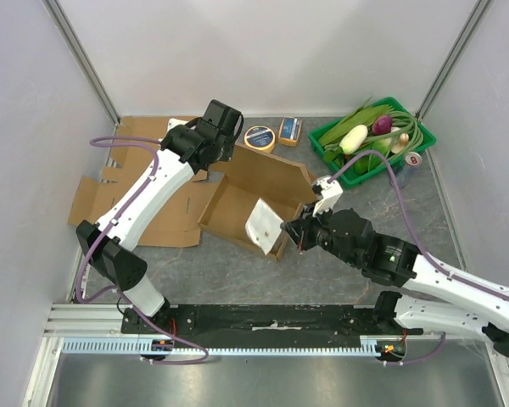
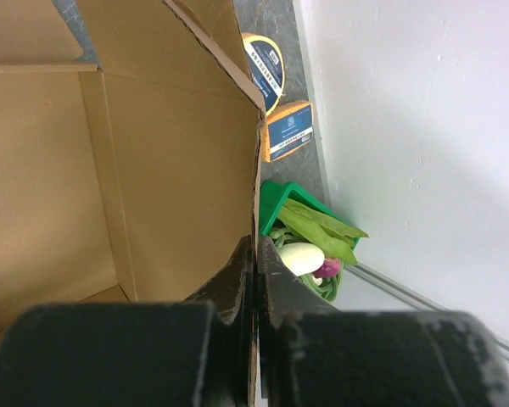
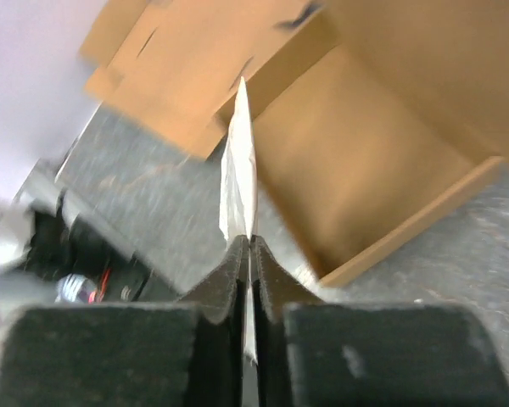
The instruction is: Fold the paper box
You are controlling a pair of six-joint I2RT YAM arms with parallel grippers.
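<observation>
Over the brown cardboard box [image 1: 237,208], right gripper [image 3: 248,250] is pinching a white paper sheet [image 3: 239,170], left gripper [image 2: 256,254] clamping its flap [image 2: 187,153] (vegetables [image 1: 369,131] are filling the green plastic crate [image 1: 321,136]).

No legible text in any view.
Dark-blue label with white print on the round yellow tin [image 1: 260,137], and a similar one on the small orange box [image 1: 290,131] beside it. The lettering is only fine pale lines, too small and soft to read, even from the left wrist. Red-and-white mark on the small can [image 1: 413,159]: unreadable.
</observation>
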